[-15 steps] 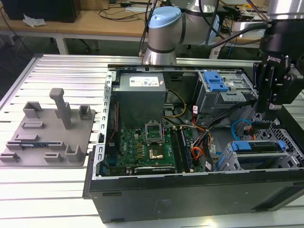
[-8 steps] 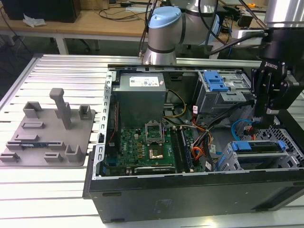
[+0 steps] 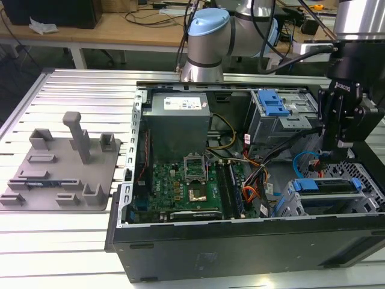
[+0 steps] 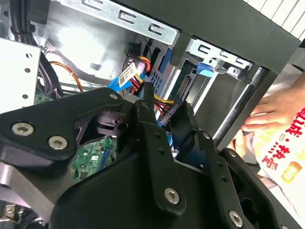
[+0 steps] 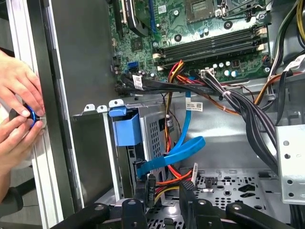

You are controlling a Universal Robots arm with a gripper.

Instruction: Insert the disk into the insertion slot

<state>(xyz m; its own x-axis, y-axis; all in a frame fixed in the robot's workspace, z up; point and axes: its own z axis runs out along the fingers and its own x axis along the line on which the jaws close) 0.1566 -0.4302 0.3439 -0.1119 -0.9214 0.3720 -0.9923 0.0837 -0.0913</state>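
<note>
Surface: ribbed aluminium slotted table top (image 3: 72, 84), one.
Room: wooden workbench (image 3: 120, 30) behind, strewn with cables.
Exterior view's left: one grey plastic fixture plate with upright posts (image 3: 60, 171).
Centre: one open black tower computer case (image 3: 240, 244) holding one green motherboard (image 3: 186, 186) and one grey boxy power supply (image 3: 177, 120).
Exterior view's right: two drive cages, the far one with a ridged blue latch (image 3: 274, 105).
Slot: near grey perforated sheet-metal bay (image 5: 155, 126).
Disk: blue-framed drive (image 3: 328, 186), one, lying in that bay.
Gripper: black two-finger gripper (image 3: 341, 141) hangs above the near cage, fingers (image 5: 143, 188) apart, gripping nothing.
Hands: two hands of a person (image 5: 19, 83), outside the case wall.
</note>
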